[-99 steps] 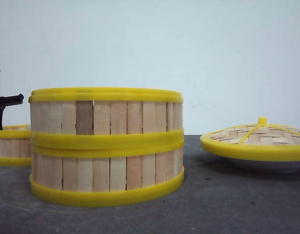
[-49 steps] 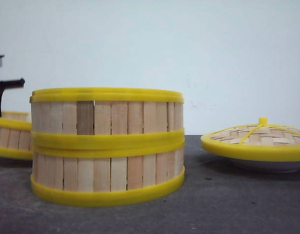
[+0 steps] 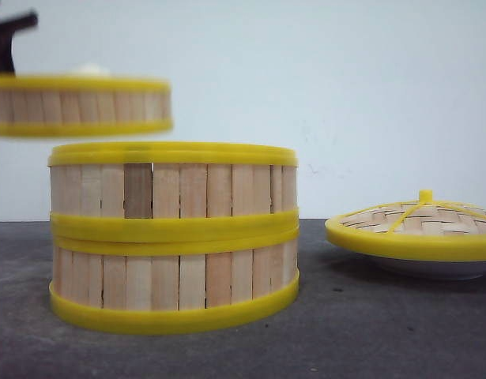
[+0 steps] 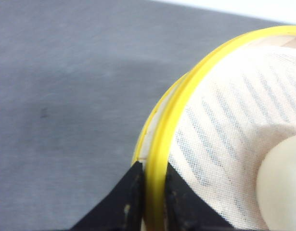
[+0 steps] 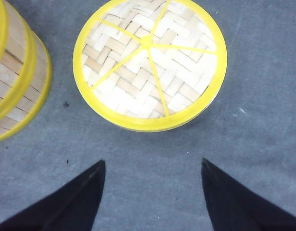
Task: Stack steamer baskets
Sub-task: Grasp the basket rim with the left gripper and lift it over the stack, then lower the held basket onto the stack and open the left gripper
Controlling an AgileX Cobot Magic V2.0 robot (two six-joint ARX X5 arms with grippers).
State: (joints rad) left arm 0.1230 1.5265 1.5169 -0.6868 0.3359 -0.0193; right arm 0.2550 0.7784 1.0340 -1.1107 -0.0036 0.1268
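Observation:
Two steamer baskets stand stacked on the table, the upper one (image 3: 173, 185) on the lower one (image 3: 173, 280); their edge also shows in the right wrist view (image 5: 15, 77). A third steamer basket (image 3: 81, 105) hangs in the air above and to the left of the stack. My left gripper (image 4: 151, 166) is shut on its yellow rim (image 4: 160, 144), one finger outside the wall and one inside. The basket has a white cloth liner (image 4: 225, 139) and a pale round bun (image 4: 282, 187) inside. My right gripper (image 5: 152, 163) is open above bare table, near the lid.
A domed woven lid (image 3: 416, 229) with yellow rim and knob rests on a white plate (image 3: 432, 268) at the right; it also fills the right wrist view (image 5: 150, 62). The table is dark grey (image 3: 369, 332), with a white wall behind.
The third basket has been lifted from the table at the far left, up and rightward, to above the level of the stack's top. The stack and the lid have not moved.

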